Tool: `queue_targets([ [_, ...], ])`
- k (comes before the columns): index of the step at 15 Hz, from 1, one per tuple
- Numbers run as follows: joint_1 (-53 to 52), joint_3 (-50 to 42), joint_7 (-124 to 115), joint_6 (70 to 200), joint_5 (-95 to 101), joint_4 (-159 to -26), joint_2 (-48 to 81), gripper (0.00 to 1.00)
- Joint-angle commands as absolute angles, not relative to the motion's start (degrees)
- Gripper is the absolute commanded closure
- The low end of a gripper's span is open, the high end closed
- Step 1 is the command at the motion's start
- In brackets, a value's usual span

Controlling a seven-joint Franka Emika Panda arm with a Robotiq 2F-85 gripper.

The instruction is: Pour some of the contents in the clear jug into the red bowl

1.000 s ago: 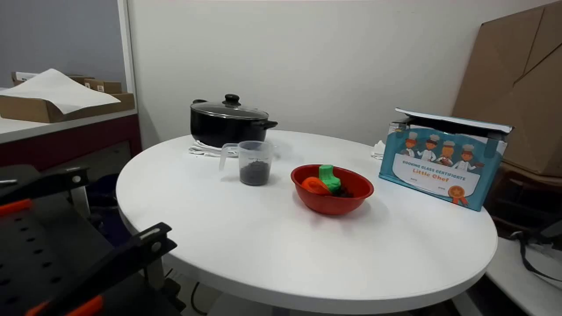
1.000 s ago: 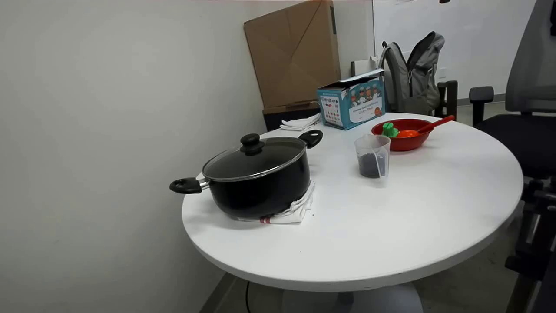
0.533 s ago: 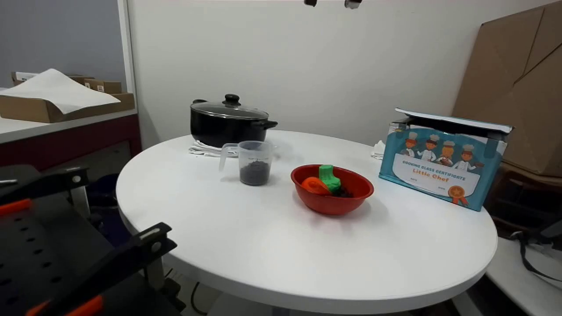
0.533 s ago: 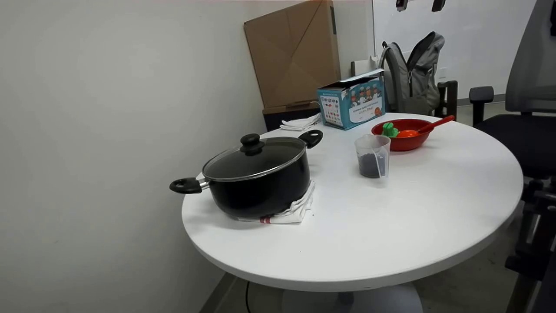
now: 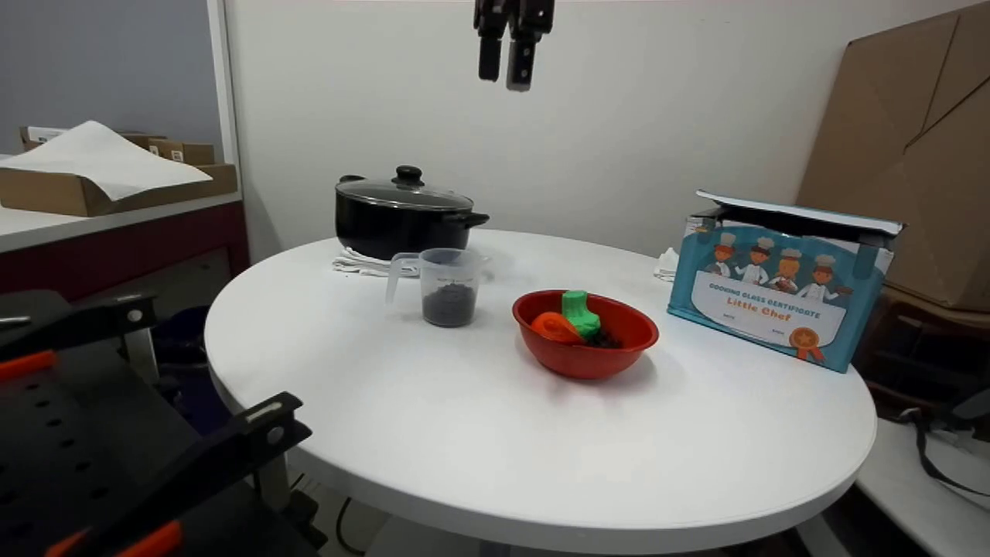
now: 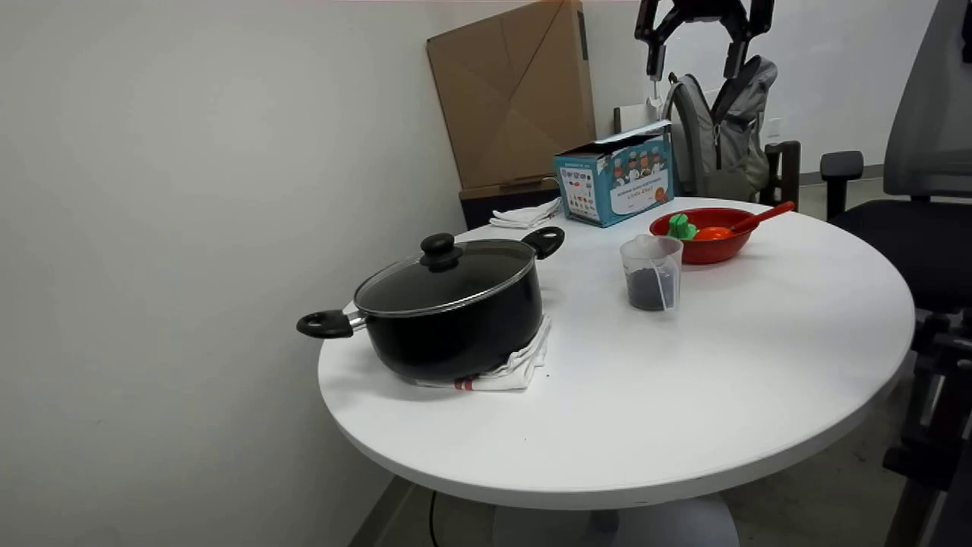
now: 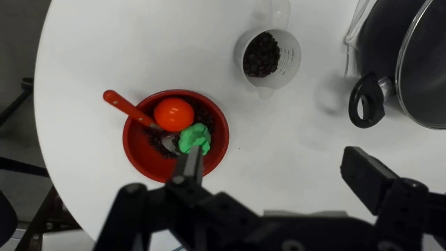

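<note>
The clear jug (image 5: 450, 267) stands upright on the white table, also in an exterior view (image 6: 645, 257) and the wrist view (image 7: 291, 62). Its contents (image 7: 261, 55) are dark beans filling its lower part. The red bowl (image 5: 584, 360), also in an exterior view (image 6: 714, 252) and the wrist view (image 7: 144, 158), sits beside the jug. It holds an orange piece (image 7: 174, 114), a green piece (image 7: 195, 136), some dark beans and a red-handled utensil (image 7: 127, 106). My gripper (image 5: 504, 82), also in an exterior view (image 6: 692, 77) and the wrist view (image 7: 273, 150), is open and empty, high above the table.
A black lidded pot (image 5: 398, 224) stands on a folded cloth (image 6: 509, 372); its handle (image 7: 367, 101) points towards the jug's side. A blue box (image 5: 773, 294) stands near the table edge past the bowl. A white cloth (image 6: 525, 216) lies beside the box.
My gripper has come down into both exterior views from above. In one exterior view it has also moved left. The jug, bowl and pot have not moved.
</note>
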State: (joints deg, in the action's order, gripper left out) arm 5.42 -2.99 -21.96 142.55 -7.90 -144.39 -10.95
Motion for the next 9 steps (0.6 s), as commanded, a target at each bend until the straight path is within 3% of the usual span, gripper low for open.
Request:
queue_targets([
  [1,4.18,0.19,-29.72,146.71,-9.1,-145.76,-8.23,0.0],
  [9,0.64,3.04,-39.92,151.4,-8.11,-146.34,0.95,0.0],
])
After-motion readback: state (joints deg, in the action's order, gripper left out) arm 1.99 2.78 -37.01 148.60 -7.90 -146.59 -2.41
